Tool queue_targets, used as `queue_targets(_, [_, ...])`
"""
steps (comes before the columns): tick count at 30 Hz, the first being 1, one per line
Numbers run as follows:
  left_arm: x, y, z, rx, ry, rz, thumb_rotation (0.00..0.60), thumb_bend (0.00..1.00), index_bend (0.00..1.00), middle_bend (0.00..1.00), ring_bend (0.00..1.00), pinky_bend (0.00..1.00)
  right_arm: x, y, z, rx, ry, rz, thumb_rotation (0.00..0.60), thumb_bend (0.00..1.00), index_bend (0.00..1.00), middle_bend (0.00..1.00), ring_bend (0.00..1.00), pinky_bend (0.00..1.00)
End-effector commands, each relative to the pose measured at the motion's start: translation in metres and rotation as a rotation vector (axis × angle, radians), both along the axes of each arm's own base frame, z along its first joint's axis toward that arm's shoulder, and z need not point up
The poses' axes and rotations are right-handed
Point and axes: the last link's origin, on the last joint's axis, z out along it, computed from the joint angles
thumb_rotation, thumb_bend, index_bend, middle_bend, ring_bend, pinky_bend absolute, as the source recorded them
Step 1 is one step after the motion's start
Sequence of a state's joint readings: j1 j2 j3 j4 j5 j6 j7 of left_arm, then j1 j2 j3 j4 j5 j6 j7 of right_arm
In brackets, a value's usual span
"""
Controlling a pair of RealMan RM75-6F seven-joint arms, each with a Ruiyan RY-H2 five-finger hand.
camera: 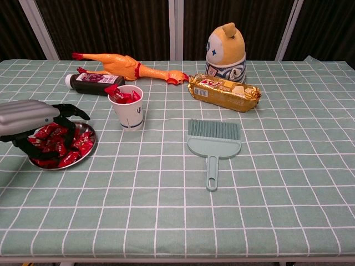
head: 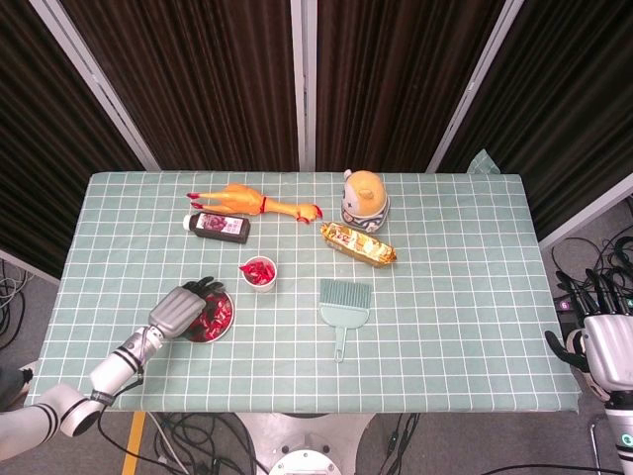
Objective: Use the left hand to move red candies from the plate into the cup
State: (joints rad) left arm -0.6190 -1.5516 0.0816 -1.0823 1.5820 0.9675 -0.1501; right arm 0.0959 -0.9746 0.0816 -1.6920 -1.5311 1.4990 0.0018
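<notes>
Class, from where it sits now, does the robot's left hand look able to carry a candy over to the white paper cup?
Probably yes. The left hand hovers over the round metal plate, and the white paper cup stands close beside it with nothing between.
</notes>
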Motion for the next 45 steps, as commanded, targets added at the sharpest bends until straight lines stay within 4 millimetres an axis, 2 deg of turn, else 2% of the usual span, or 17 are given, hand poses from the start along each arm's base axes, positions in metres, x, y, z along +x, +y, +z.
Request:
queue_targets(1, [0.002,0.0,0.004,0.009,-0.025,0.004,0.6,0.41,0.62,0.21,0.07,0.23,0.0,0.0,0.0,0.001,-0.001,0.001,0.6,0.21,0.09,0.24,0.0,0.08])
queue_targets(7, [0.017,0.005,0.022,0.052,-0.107,-0.008,0.6,0.41,0.62,0.21,0.07,0.23,-0.001,0.0,0.001,-0.002,-0.001,0.003,0.6,0.21,0.09,0.24,0.0,0.08])
queue_targets(12, [0.044,0.02,0.04,0.11,-0.207,-0.037,0.6,0.41,0.62,0.21,0.07,0.23,-0.001,0.0,0.002,-0.003,-0.001,0.006,0.6,0.21,0.09,0.24,0.0,0.08])
queue_targets(16, [0.071,0.035,0.047,0.135,-0.257,-0.075,0.6,0.41,0.61,0.21,0.07,0.23,-0.001,-0.001,0.002,-0.004,-0.001,0.004,0.6,0.21,0.09,0.24,0.0,0.08])
queue_targets(21, [0.104,0.054,0.038,0.115,-0.288,-0.086,0.6,0.41,0.61,0.21,0.07,0.23,-0.002,-0.001,0.002,-0.004,-0.004,0.003,0.6,0.21,0.09,0.24,0.0,0.08])
queue_targets(29, [0.133,0.079,0.015,0.081,-0.229,-0.079,0.6,0.41,0.58,0.21,0.07,0.23,-0.003,-0.002,0.002,-0.003,-0.004,0.002,0.6,0.21,0.09,0.24,0.0,0.08])
queue_targets(39, [0.141,0.082,-0.001,0.058,-0.175,-0.068,0.6,0.4,0.55,0.2,0.07,0.23,-0.006,-0.001,0.004,-0.01,-0.007,-0.006,0.6,0.21,0.09,0.24,0.0,0.08])
queue_targets(45, [0.14,0.08,-0.004,0.047,-0.125,-0.053,0.6,0.39,0.41,0.18,0.07,0.23,-0.006,-0.001,0.004,-0.013,-0.01,-0.002,0.6,0.21,0.09,0.24,0.0,0.08])
